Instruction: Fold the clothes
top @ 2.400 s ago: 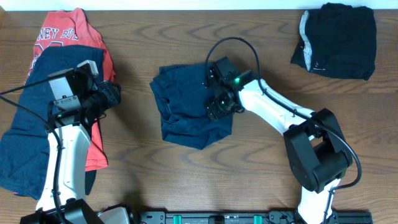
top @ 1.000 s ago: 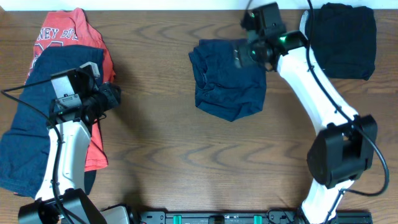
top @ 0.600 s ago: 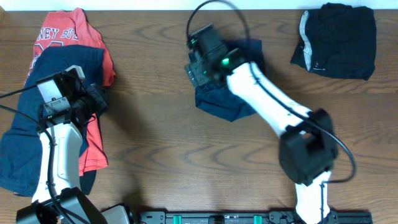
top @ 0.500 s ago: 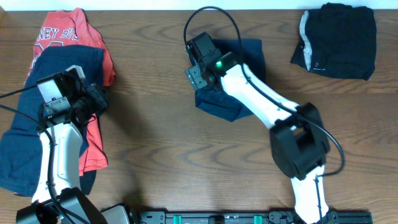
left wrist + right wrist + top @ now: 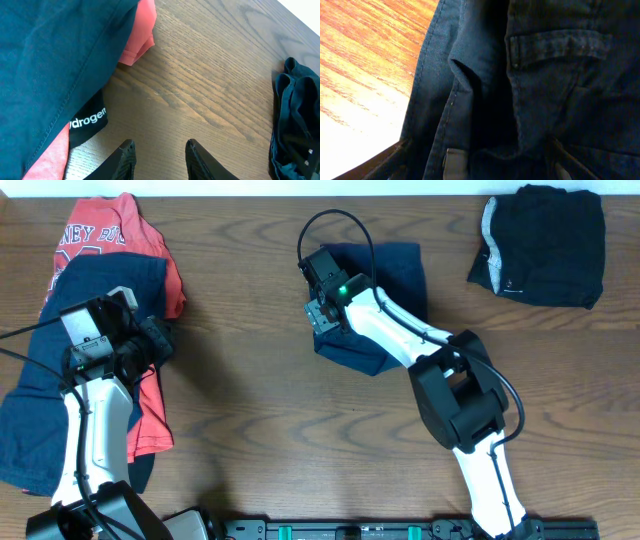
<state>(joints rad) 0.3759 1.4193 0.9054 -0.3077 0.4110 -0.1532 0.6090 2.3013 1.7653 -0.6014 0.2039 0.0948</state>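
Item: navy shorts (image 5: 385, 275), lying bunched at the top centre of the table (image 5: 250, 440), not yet squared into a fold. Right gripper (image 5: 322, 295): set on the shorts' left edge, fingers (image 5: 380, 165) spread apart with layered cloth and a seam between them, not clamped. Left gripper (image 5: 159, 156): fingers parted, holding nothing, hovering above bare wood beside the left pile. Hazards: a pinch here would likely catch several layers at once, since the wrist view shows hems stacked near the pocket (image 5: 555, 45), and the whole bundle would drag instead of opening; a grip on one thin edge could slip. Nearby: black garment (image 5: 545, 245), folded, at the top right corner, well apart from the shorts; red shirt (image 5: 100, 225) and navy shirt (image 5: 60, 380), overlapped at the left, unfolded. Obstructions: the right arm lies across the shorts, hiding their middle from overhead; the overlapped shirts must be separated before either can be folded.
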